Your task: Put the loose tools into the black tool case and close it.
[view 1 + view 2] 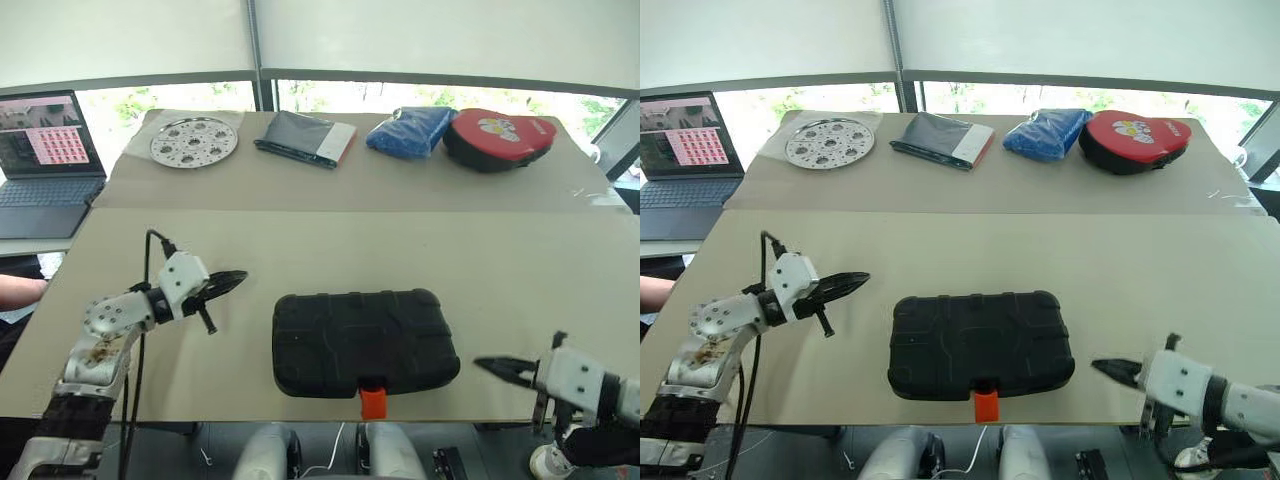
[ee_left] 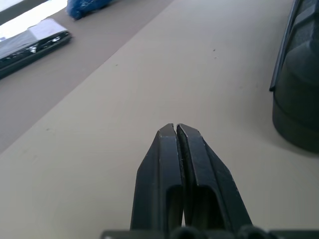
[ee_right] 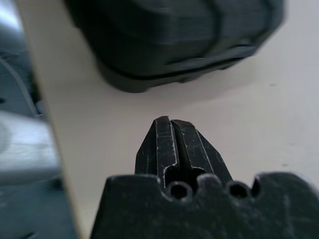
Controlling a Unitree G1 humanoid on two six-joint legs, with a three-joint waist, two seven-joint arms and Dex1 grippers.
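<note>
The black tool case lies with its lid down on the beige table near the front edge, its orange latch hanging over the edge. The loose tools are out of view. My left gripper hovers shut to the left of the case, pointing toward it, with nothing between its fingers. My right gripper is shut and empty at the table's front edge, just right of the case, its tips aimed at the case's corner.
At the back of the table lie a round metal plate, a flat dark pouch, a blue bag and a red-topped oval case. A laptop stands at the far left.
</note>
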